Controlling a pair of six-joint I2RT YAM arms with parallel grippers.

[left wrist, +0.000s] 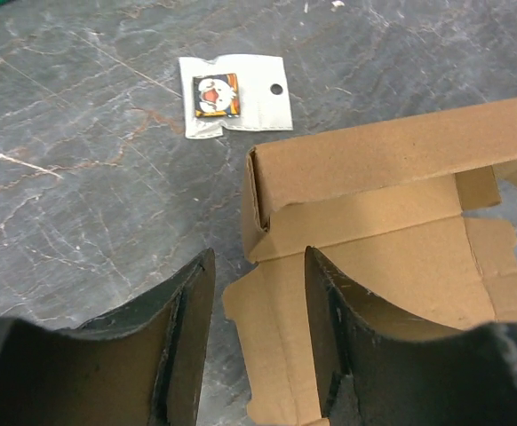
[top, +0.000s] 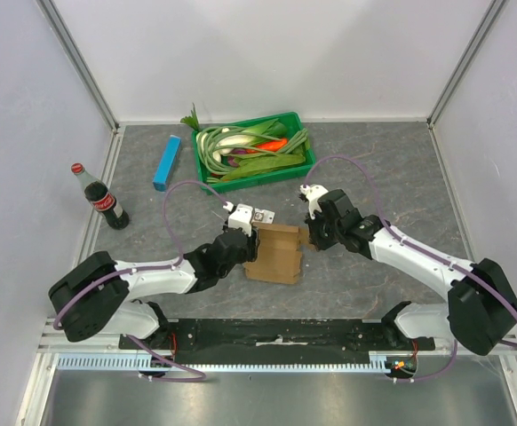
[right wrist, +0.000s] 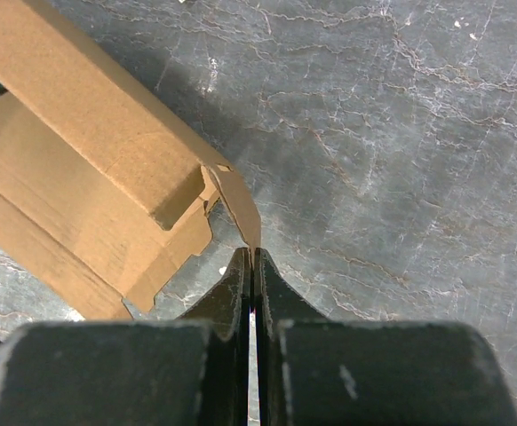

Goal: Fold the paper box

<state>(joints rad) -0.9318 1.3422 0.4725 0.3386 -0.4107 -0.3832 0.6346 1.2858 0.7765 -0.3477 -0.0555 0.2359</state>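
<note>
- near the middle of the table, between the two arms, the paper box is lying partly formed: one long wall is standing up and folding over, while other flaps are lying flat.
- the right gripper is sitting fully closed and appears to be pinching the tip of a corner flap.
- the left gripper is hovering with jaws parted, straddling a flat flap edge and gripping nothing.
- the other walls and tabs are waiting to be raised and tucked, so the fold is looking roughly half done.
- a small white card is lying just beyond the box; a green tray, a blue box and a cola bottle are sitting well apart at the back.
</note>
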